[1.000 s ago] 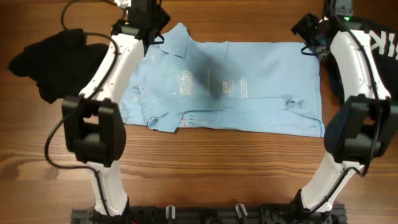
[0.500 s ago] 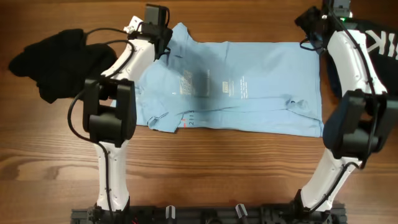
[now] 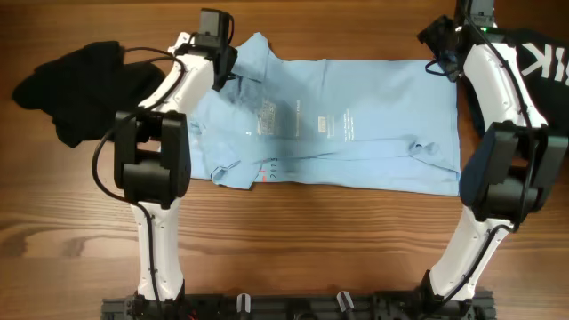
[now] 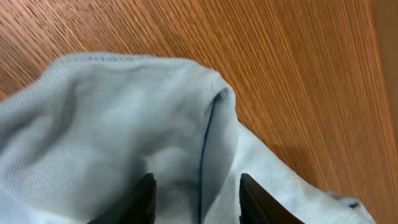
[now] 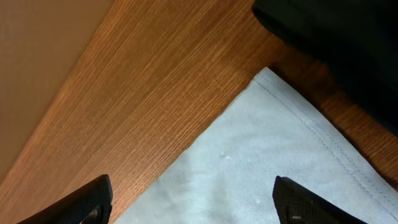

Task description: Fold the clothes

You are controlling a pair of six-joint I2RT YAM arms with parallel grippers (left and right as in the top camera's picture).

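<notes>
On the brown wooden table [image 3: 293, 253] | light blue short-sleeved collared cotton shirt [image 3: 356, 133] lay spread out | left gripper [image 4: 196, 198] over its far left corner, jaws apart, gripping nothing | right gripper [image 5: 193, 202] over far right corner, jaws wide, empty.

I have my left arm [image 3: 169, 93] reaching toward the far left side, and the left pincer [image 3: 220, 64] points down with its jaws partly parted. My right arm [image 3: 508, 89] stretches to the far right, and the right pincer [image 3: 442, 55] hovers well above the table with its jaws spread wide.
</notes>
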